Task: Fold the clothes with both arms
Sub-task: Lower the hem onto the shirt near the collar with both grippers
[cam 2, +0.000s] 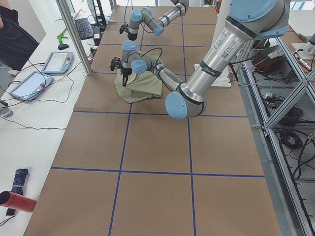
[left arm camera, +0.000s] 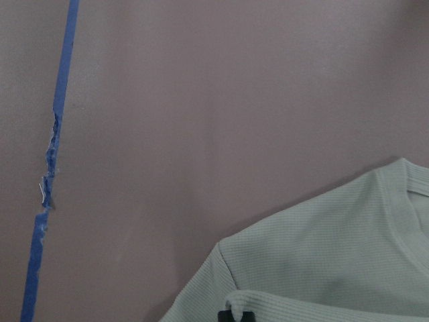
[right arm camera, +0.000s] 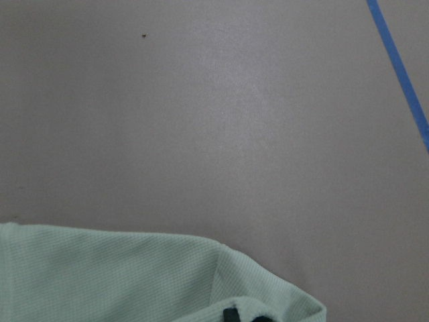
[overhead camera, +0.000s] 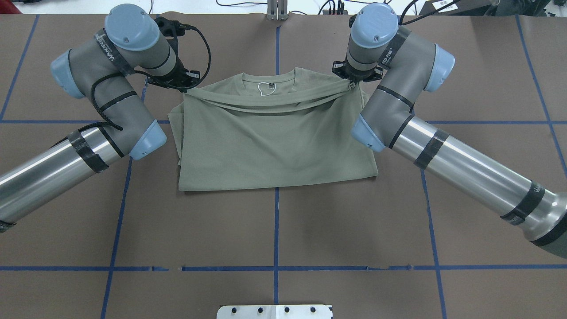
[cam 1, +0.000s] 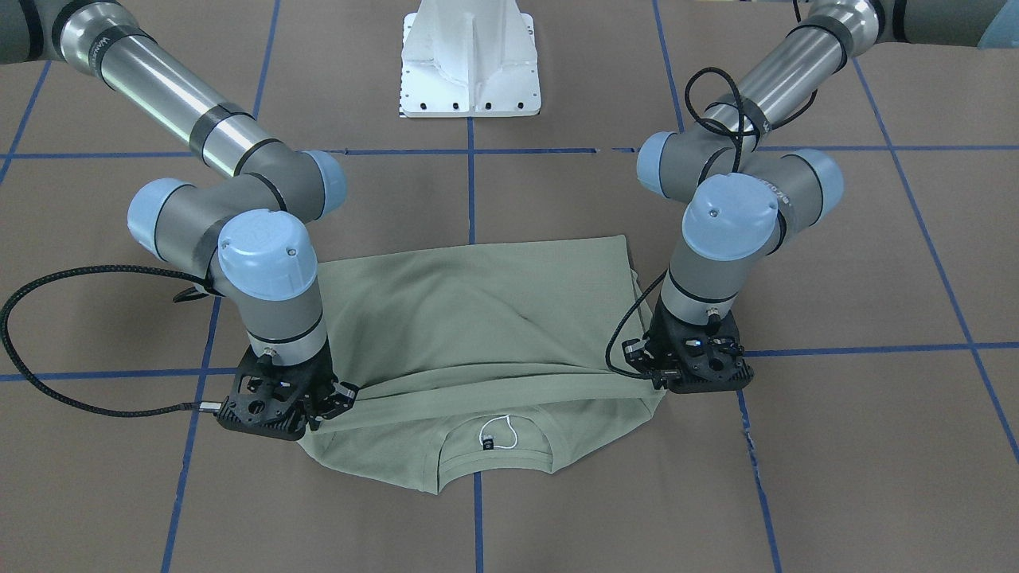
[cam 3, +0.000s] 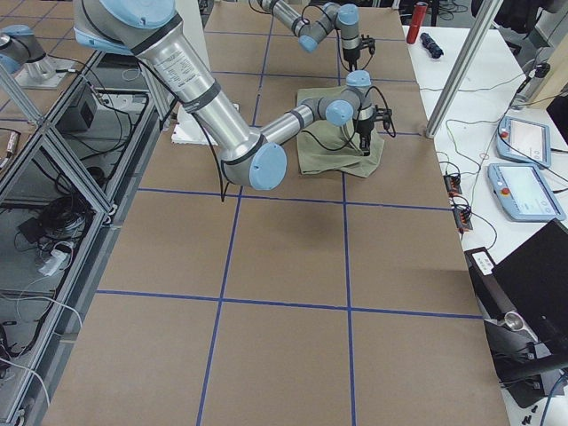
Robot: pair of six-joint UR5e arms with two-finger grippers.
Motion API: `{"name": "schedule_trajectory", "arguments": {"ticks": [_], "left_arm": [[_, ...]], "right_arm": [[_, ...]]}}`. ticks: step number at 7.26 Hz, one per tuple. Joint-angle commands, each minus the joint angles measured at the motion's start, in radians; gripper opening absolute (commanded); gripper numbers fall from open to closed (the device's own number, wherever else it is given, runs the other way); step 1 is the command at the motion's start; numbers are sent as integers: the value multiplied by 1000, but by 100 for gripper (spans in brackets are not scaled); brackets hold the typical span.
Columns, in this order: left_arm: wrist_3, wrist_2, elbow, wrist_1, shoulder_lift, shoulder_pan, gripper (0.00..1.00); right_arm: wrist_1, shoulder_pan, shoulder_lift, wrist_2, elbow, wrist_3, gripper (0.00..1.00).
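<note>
— What's on the brown bench [overhead camera: 274, 230]?
— Two arms, the left arm [overhead camera: 88, 110] and the right arm [overhead camera: 398, 115], and one sage-green shirt [overhead camera: 274, 141]. It lies upper centre in the overhead view, folded over, with a taut edge across the collar.
— And the end effectors?
— Two. The left end effector [cam 1: 677, 374] and the right end effector [cam 1: 314, 402] each pinch that edge. One white loop [cam 1: 501, 434] sits at the neck.

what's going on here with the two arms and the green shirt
The robot is mid-fold on a sage-green shirt lying on the brown table. The left gripper and right gripper each pinch one end of the shirt's bottom edge, stretched taut between them just short of the collar. The lower half lies doubled over the body; the white loop is uncovered.
</note>
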Motion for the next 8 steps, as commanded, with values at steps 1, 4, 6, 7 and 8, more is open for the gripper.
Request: {"name": "schedule_trajectory", "arguments": {"ticks": [1, 4, 6, 7, 8], "left_arm": [[31, 1, 28, -23, 4, -1, 0], [32, 1, 27, -25, 6, 1, 0], [33, 1, 20, -28, 9, 5, 99], [33, -2, 14, -56, 10, 4, 100], [33, -8, -21, -61, 28, 4, 100]], "right_arm": [[22, 18, 7, 0, -31, -9, 0], [22, 5, 8, -2, -31, -9, 0], [24, -11, 4, -5, -31, 3, 99], [24, -9, 2, -5, -28, -8, 100], [22, 2, 1, 12, -14, -11, 100]]}}
